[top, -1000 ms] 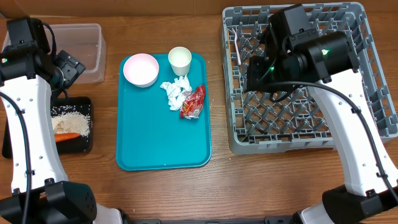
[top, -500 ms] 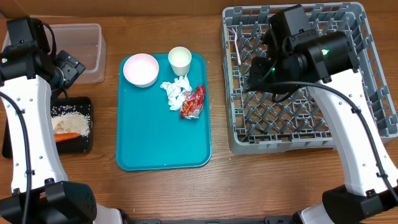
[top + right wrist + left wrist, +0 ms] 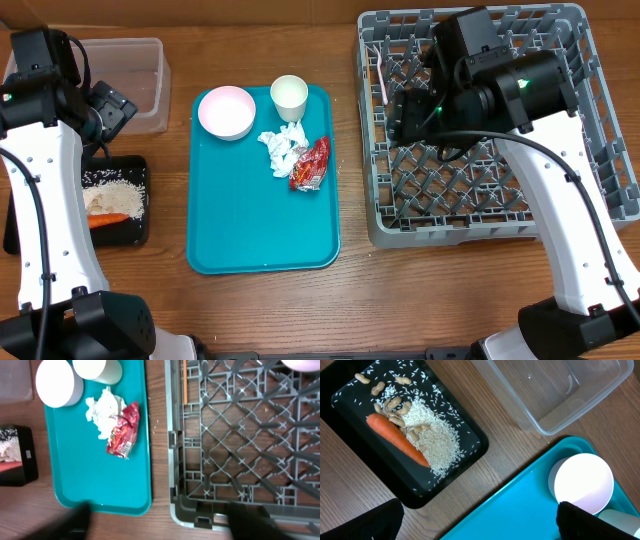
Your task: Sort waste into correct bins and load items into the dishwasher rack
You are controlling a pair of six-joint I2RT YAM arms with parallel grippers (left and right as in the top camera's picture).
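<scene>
My right claw (image 3: 405, 112) hangs over the left part of the dishwasher rack (image 3: 600, 190). Its fingers (image 3: 250, 517) are spread wide with nothing between them. The rack is grey plastic and square, with lattice walls, upright pegs and a floor of crossed bars. It sits on the right of the table (image 3: 440, 300). A thin orange stick (image 3: 382, 80) lies along its far left side.

My left claw (image 3: 480, 527) is also spread wide and holds nothing. It hangs over the left of the table, above the gap between the two bins. The black tray (image 3: 470, 457) is shallow and rectangular. It holds an orange carrot (image 3: 397, 440) lying slantwise, beige peanuts (image 3: 395, 407) touching the carrot's far side, and a heap of white rice (image 3: 437, 442) with loose grains scattered around it. The clear tub (image 3: 140, 85) stands just beyond it, at the far left.

Between the bins and the rack lies the teal tray (image 3: 260, 225). In its far half stand a round white bowl (image 3: 226, 111), pinkish inside, and a small white cup (image 3: 288, 96) just right of it. Nearer than the cup, the crumpled white tissue (image 3: 281, 150) touches the shiny red wrapper (image 3: 310, 163).
</scene>
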